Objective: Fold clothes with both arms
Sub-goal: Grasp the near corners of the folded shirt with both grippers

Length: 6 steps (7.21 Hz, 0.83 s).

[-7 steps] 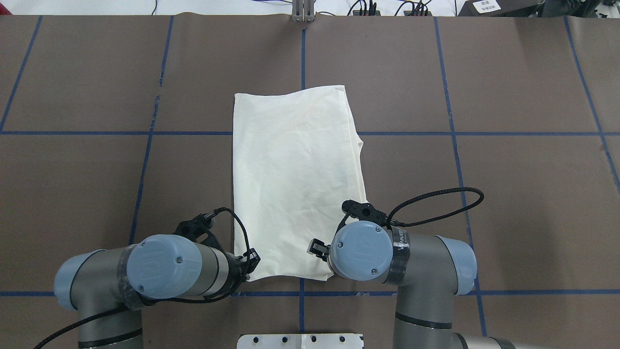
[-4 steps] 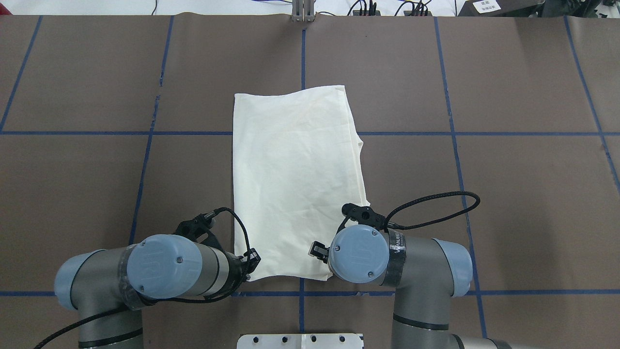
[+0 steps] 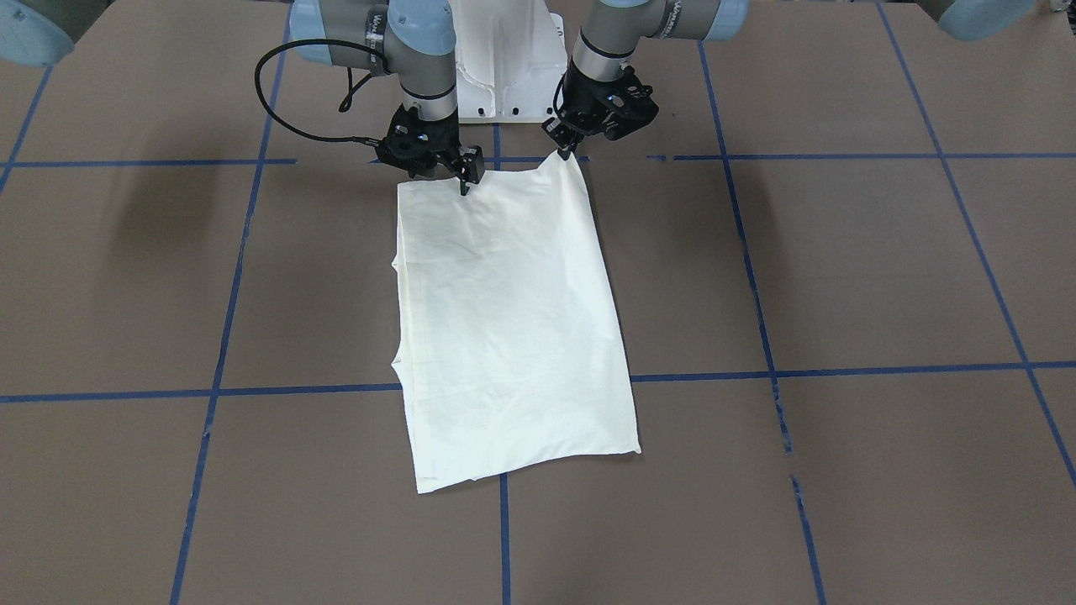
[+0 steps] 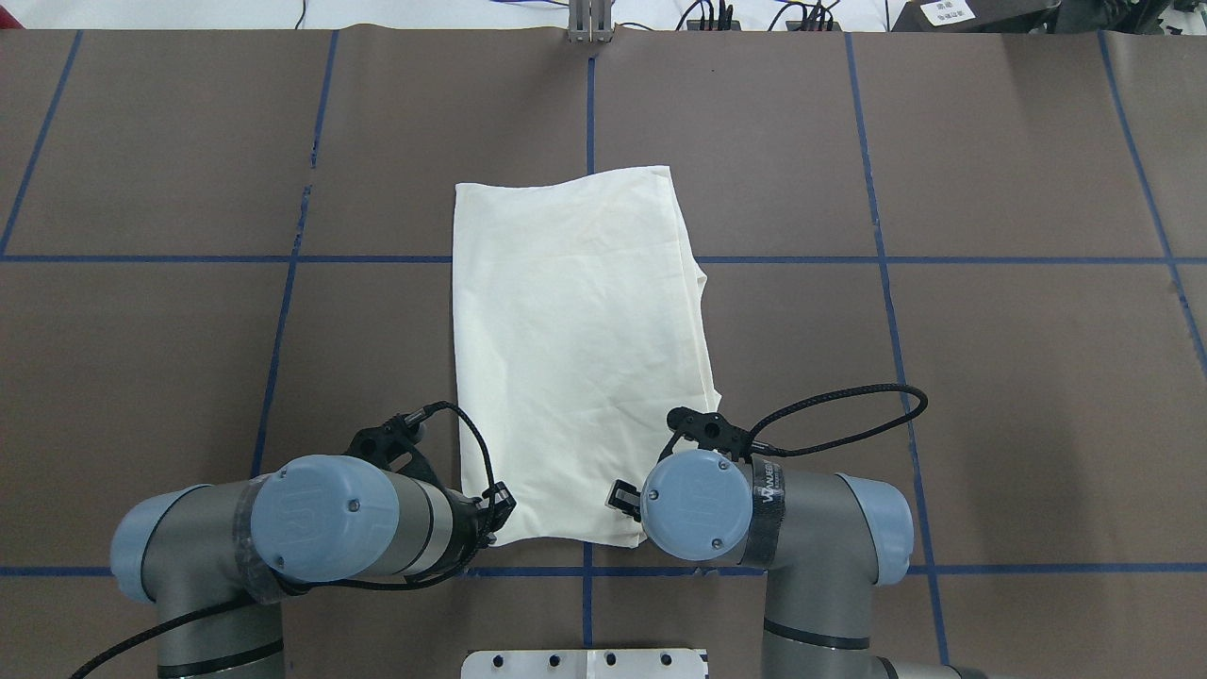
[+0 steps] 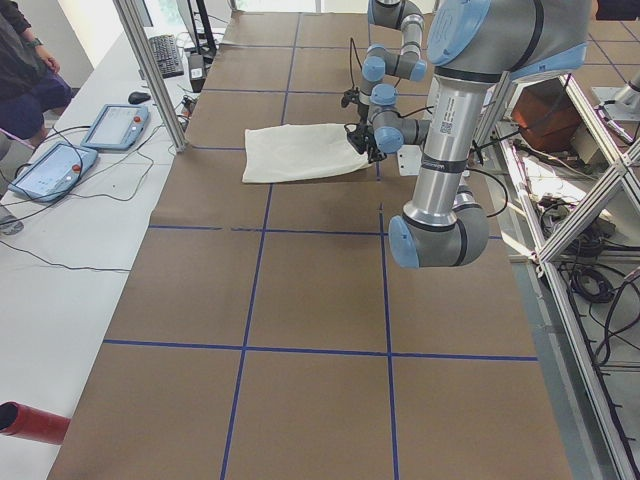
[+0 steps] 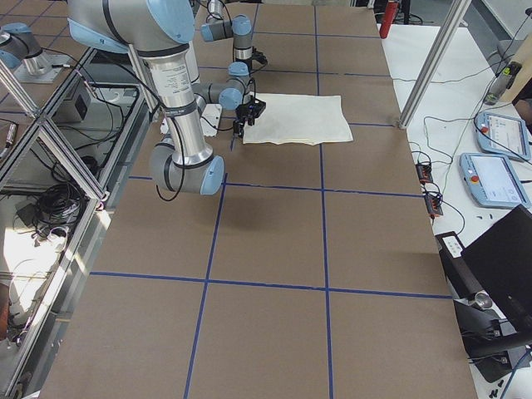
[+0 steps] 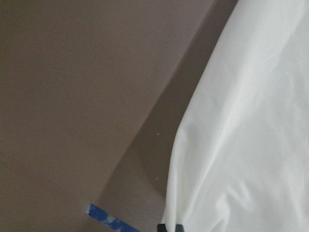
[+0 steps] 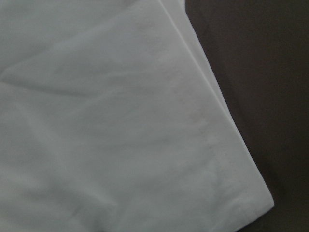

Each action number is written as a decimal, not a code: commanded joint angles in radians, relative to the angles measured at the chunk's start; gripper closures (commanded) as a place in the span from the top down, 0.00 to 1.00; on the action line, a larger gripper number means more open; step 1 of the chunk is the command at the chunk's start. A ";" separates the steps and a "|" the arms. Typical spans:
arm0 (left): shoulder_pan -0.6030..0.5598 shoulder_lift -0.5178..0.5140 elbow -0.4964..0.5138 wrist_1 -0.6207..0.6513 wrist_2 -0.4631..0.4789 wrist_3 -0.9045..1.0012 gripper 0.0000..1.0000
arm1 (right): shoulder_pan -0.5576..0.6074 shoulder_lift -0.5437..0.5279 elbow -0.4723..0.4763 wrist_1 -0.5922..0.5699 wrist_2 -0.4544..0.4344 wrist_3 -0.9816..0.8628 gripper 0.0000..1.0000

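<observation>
Together, left arm (image 4: 321, 528), right arm (image 4: 811, 514), bent over T-shirt (image 4: 575, 330)

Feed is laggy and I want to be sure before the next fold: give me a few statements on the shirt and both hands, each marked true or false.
1. The shirt shows only plain cream fabric, with no print in sight. True.
2. Both hands are at the shirt's far edge, away from the robot. False: the left hand and the right hand are at the edge nearest the robot.
3. The left hand is at a corner of the shirt. True.
4. The shirt lies spread out with its sleeves extended. False: it is folded into a long rectangle.
5. A blue tape line runs under the shirt. True.
</observation>
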 commanded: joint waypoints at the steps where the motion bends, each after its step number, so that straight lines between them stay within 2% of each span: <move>1: 0.000 0.001 -0.008 0.000 0.000 0.000 0.00 | 0.004 0.001 0.002 0.005 0.000 0.000 0.95; 2: 0.000 0.001 -0.009 0.005 0.000 0.000 0.00 | 0.006 0.003 0.003 0.005 0.000 0.000 0.72; 3: 0.000 0.001 -0.011 0.005 0.000 0.000 0.00 | 0.006 0.003 0.003 0.005 0.001 0.000 0.59; 4: 0.000 0.001 -0.014 0.006 0.000 0.000 0.00 | 0.006 0.003 0.003 0.004 0.002 0.000 0.53; 6: 0.001 0.001 -0.014 0.006 0.001 0.000 0.00 | 0.010 0.006 0.005 0.005 0.003 -0.002 0.31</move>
